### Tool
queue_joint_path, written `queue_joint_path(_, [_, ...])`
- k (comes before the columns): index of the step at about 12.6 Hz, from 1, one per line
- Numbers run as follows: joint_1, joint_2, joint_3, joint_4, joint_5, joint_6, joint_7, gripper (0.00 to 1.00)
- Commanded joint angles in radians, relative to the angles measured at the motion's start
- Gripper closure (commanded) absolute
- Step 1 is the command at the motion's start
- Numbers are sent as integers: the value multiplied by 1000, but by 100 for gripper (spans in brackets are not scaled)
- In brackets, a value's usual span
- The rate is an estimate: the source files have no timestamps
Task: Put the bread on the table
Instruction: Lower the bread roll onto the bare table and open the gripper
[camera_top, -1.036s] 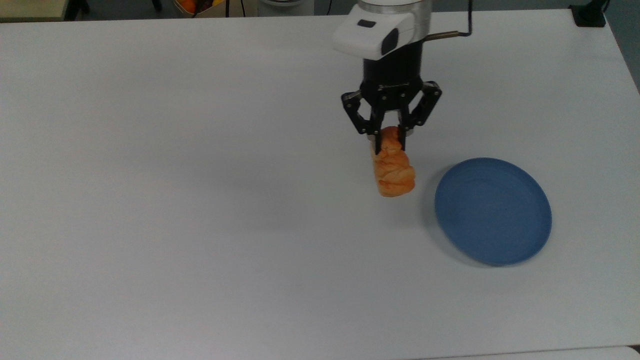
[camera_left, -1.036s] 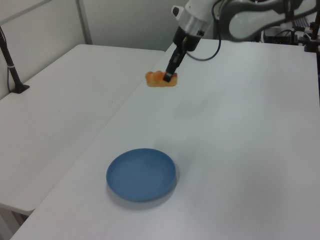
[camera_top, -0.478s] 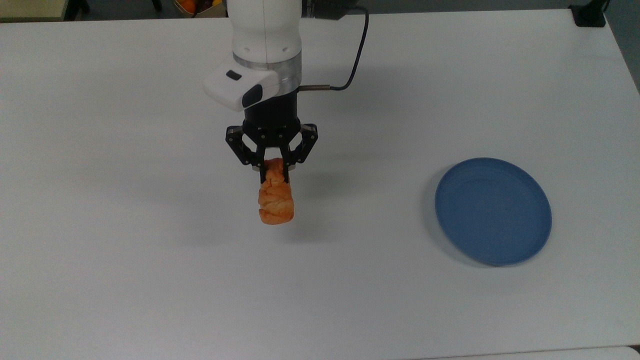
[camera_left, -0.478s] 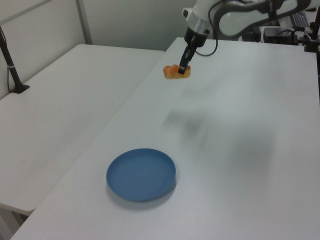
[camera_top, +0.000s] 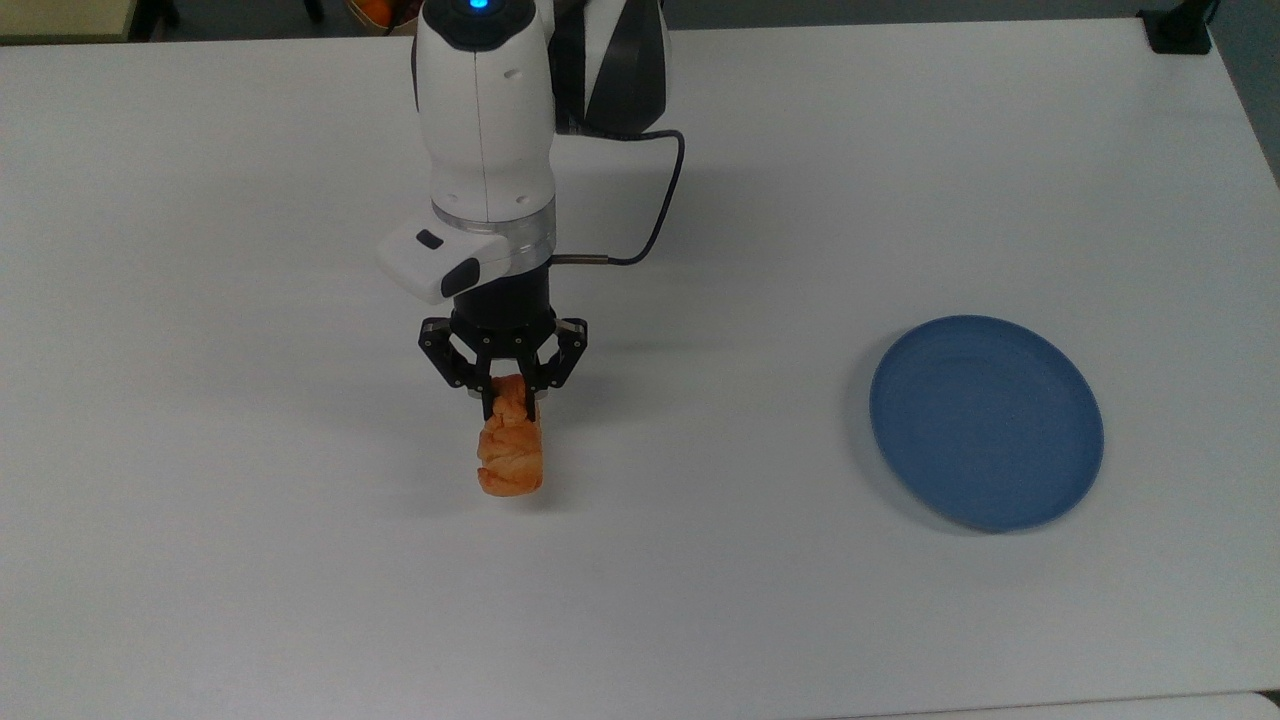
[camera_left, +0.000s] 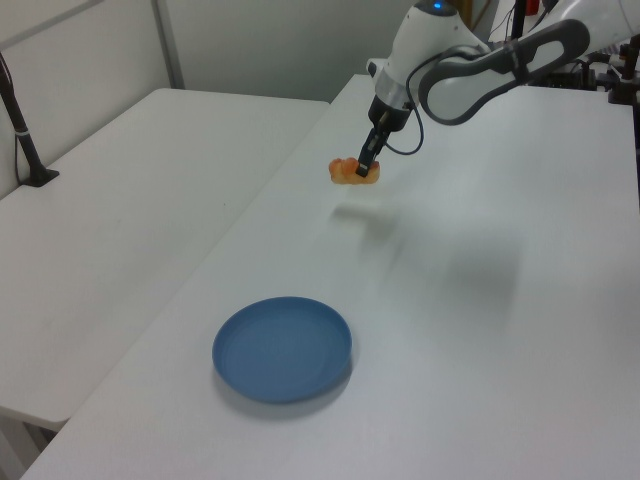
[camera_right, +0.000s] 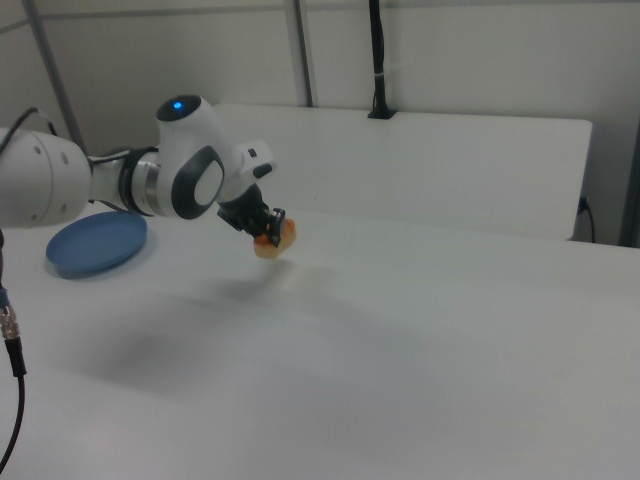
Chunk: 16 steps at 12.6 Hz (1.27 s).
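Observation:
The golden-orange braided bread (camera_top: 510, 455) (camera_left: 351, 173) (camera_right: 272, 240) hangs in the air above the white table (camera_top: 250, 560) (camera_left: 500, 320) (camera_right: 420, 360). My gripper (camera_top: 507, 404) (camera_left: 363, 168) (camera_right: 269, 232) is shut on one end of the bread, and the roll sticks out level past the fingers. In the top view it is left of the table's centre, far to the left of the blue plate. A soft shadow lies on the table under it in the left view.
A round blue plate (camera_top: 986, 420) (camera_left: 282, 348) (camera_right: 96, 244) with nothing on it sits on the table at the top view's right. A second white table (camera_left: 120, 230) adjoins in the left view, with a black post (camera_left: 22, 130) on it.
The arm carried the bread from beside the plate leftward and toward the top view's bottom, away from the plate. The grip on the bread stayed shut.

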Motion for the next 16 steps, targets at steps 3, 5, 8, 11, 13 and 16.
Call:
queue_joint_path(3, [4,70,-16,-20,5,120,-28,65])
queue_joint_path(5, [6,85,-31,-20,1,120,-28,65])
queue_joint_path(8, [4,101,-34,-22,-16,136,-28,61])
queue_joint_path(11, [4,97,-34,-20,-16,129,-23,21])
queue_joint_path(13, [4,88,-34,-20,-16,123,-19,11])
queue_joint_path(16, [3,27,-34,-17,-7,29,-14,0])
